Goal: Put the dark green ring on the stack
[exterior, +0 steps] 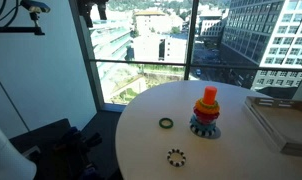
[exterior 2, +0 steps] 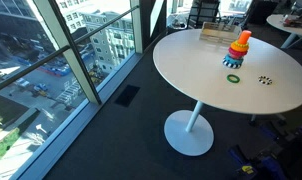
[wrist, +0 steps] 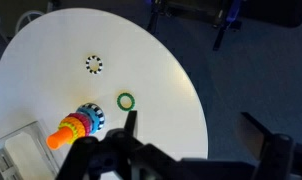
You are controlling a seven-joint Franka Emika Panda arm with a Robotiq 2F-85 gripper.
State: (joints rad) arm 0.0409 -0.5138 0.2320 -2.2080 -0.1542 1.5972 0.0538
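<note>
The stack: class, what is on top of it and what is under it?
An orange peg tops the stack; the white table lies beneath. The centre peg sticks out above the rings.

Checking all three feeds now: I can't read any text, label, brand, number or sign. The buildings outside are too small and blurred for me to make out any lettering.
</note>
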